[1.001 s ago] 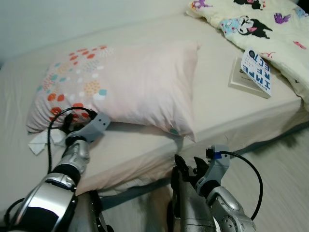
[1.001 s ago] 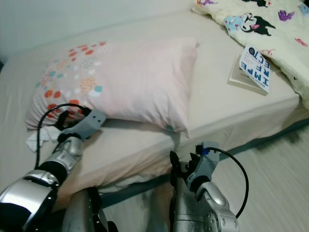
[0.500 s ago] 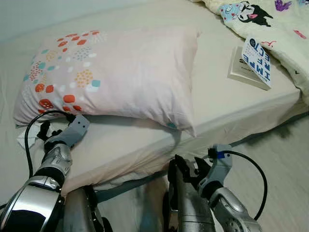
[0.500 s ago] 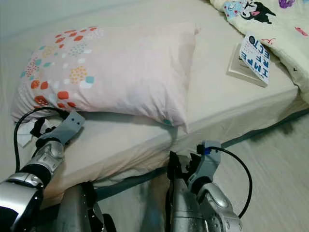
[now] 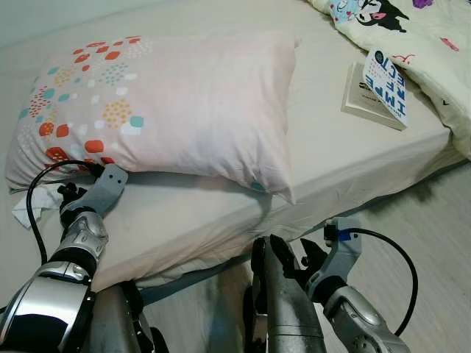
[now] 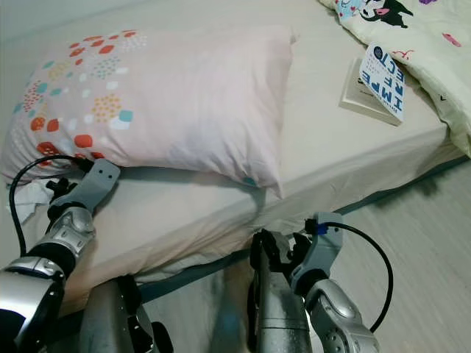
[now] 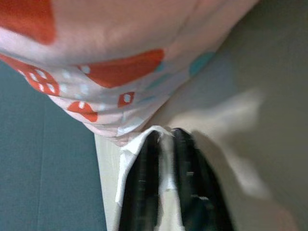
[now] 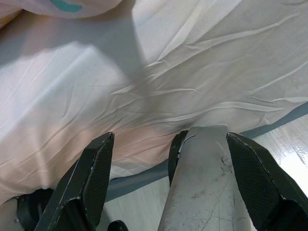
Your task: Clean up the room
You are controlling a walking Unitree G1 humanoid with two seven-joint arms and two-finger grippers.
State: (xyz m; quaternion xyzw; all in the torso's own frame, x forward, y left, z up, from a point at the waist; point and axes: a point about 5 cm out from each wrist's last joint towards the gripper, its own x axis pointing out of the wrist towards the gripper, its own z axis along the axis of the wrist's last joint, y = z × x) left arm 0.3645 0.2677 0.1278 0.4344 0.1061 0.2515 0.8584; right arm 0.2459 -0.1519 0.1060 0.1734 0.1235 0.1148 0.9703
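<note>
I counted one pillow, one book, one crumpled tissue, all on the bed. Pillow's long axis ran across the bed. My left claw was clamped on the tissue at the pillow's corner; right claw hung spread beside the mattress edge.

Matt cotton-like pillow, wrinkled cloth bedsheet, glossy book cover, crumpled white tissue.

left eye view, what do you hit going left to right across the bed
white tissue → left gripper → patterned pillow → book → cartoon-print blanket
</note>
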